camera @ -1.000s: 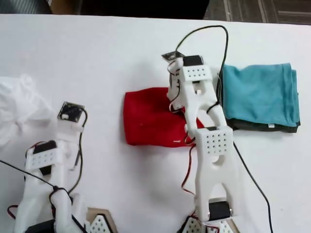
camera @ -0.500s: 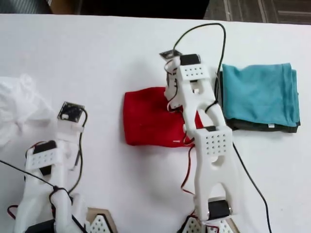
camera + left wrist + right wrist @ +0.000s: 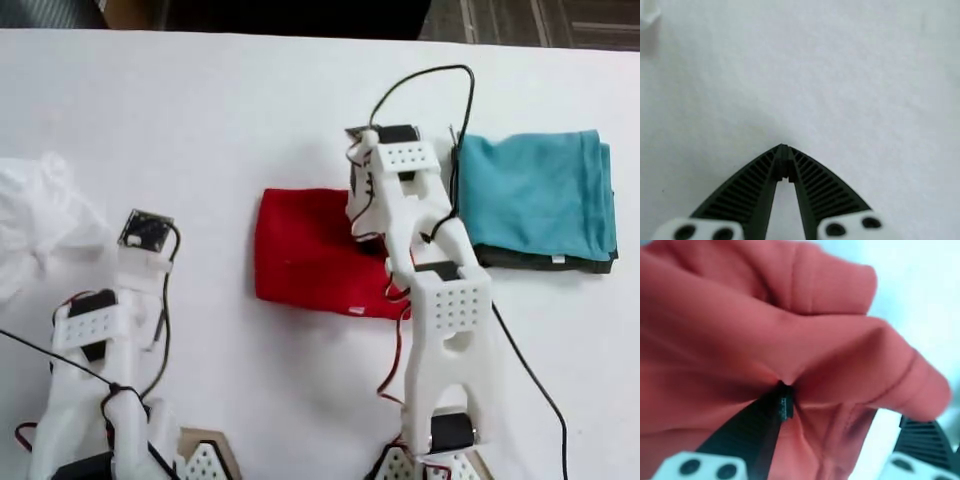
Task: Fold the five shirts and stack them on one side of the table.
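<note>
fabric of the red shirt (image 3: 310,250) was bunched between the jaws of the right gripper (image 3: 847,410), which stood part-way apart, clamped on a thick fold. the shirt lay folded near the middle of the table (image 3: 200,120), beside a teal shirt (image 3: 535,190) stacked on a dark shirt (image 3: 545,263). the left gripper (image 3: 783,162) hung pressed together, holding nothing, near a crumpled white shirt (image 3: 35,220).
</note>
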{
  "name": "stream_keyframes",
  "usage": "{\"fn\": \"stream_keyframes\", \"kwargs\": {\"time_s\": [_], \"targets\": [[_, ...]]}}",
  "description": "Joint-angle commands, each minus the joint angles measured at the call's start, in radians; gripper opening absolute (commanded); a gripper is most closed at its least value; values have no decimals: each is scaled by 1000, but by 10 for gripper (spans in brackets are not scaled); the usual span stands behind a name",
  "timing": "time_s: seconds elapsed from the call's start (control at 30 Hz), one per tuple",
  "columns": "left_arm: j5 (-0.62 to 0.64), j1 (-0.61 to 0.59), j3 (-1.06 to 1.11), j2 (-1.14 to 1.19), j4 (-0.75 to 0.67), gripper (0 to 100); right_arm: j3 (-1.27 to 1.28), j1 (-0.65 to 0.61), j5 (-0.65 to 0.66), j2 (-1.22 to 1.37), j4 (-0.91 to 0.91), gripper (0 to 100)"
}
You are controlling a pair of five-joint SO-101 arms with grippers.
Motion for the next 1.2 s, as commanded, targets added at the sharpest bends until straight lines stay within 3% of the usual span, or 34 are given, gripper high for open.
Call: {"fn": "stream_keyframes", "kwargs": {"time_s": [0.0,0.4,0.6,0.83,1.17], "targets": [[6,-8,-2,-32,-18,27,0,19,-8,31,-36,343],[6,-8,-2,-32,-17,27,-381,12,12,268,73,221],[6,-8,-2,-32,-17,27,-388,-4,83,268,74,9],[6,-8,-2,-32,-20,27,-408,12,68,237,73,20],[6,-8,-2,-32,-21,27,-436,38,308,-165,73,20]]}}
